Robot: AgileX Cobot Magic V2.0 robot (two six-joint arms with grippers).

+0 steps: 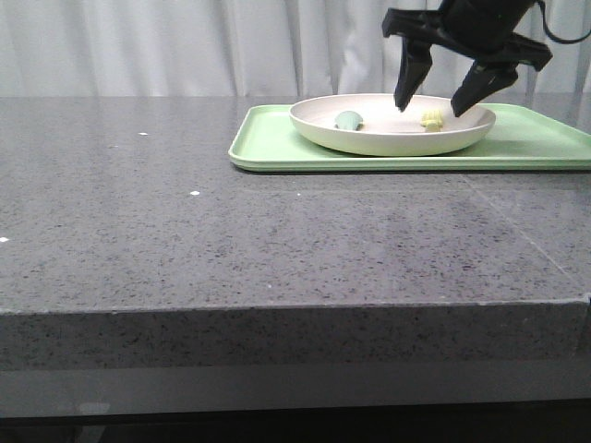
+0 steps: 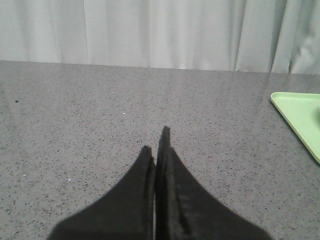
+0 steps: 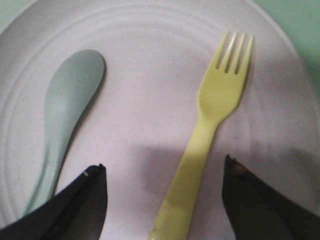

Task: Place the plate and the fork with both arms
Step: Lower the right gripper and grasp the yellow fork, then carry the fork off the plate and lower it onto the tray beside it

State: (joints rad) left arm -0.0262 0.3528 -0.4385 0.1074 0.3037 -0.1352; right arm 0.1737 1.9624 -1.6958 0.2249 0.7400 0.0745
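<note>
While spanning nearly the whole front view, grey speckled stone table [image 1: 231,249], backed by pale curtain [image 1: 185,46]. Toward the far right of that surface, flat light-green tray [image 1: 268,148], one corner also showing at the edge of the left wrist view [image 2: 300,115]. On the tray, touching it, cream plate [image 1: 369,138], round and shallow with a raised rim, filling the right wrist view [image 3: 150,100]. Above the plate, right gripper [image 1: 441,100], black, fingers spread wide and angled down, tips just over the dish, holding nothing; in the right wrist view [image 3: 165,190] one finger on each side of the fork handle, apart from it. Left gripper [image 2: 157,145] high over bare table, well away from the tray, fingers pressed together with nothing between them. Inside the plate, two utensils lying flat and side by side, not touching: muted green spoon [image 3: 65,115], seen in the front view as a small green shape on the left part of the dish [image 1: 348,120]; pale-yellow fork [image 3: 210,125], tines pointing away from the gripper, handle running between the open fingers, in the front view a small yellow shape [image 1: 431,119] on the right part of the dish.
</note>
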